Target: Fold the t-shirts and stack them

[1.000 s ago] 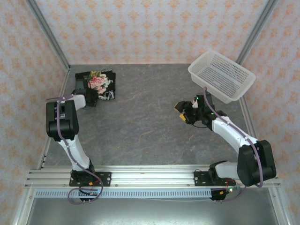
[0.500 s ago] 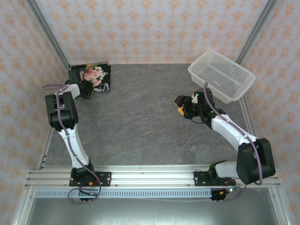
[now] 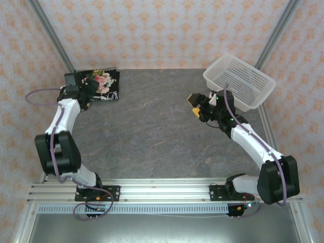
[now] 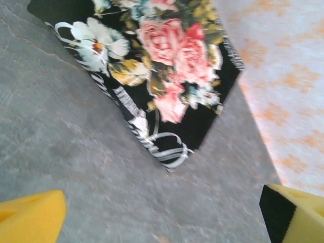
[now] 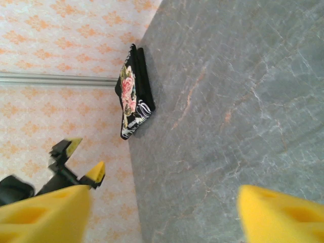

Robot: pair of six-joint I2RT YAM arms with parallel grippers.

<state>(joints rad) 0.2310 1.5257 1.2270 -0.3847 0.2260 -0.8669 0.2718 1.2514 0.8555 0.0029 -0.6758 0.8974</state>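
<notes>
Your left arm has swung its elbow outward and let go: the left gripper (image 4: pixel 162 212) now stands spread, with the folded t-shirt (image 4: pixel 167 76) lying on the table (image 3: pixel 152 136) just ahead of its fingertips, untouched. Your right gripper (image 5: pixel 162 212) has widened too and holds nothing, the shirt well across from it. If you pull the left back low, a finger could snag the hem and drag the fold open

White perforated plastic basket (image 3: pixel 242 80), rectangular, open side up, at far right corner of grey marbled stone-look counter (image 3: pixel 157 136). Cream wallpaper with orange floral motifs (image 3: pixel 167 30) behind and on both sides. Silver aluminium corner posts (image 3: pixel 50 36). Ribbed aluminium rail (image 3: pixel 167 190) along near edge.
</notes>
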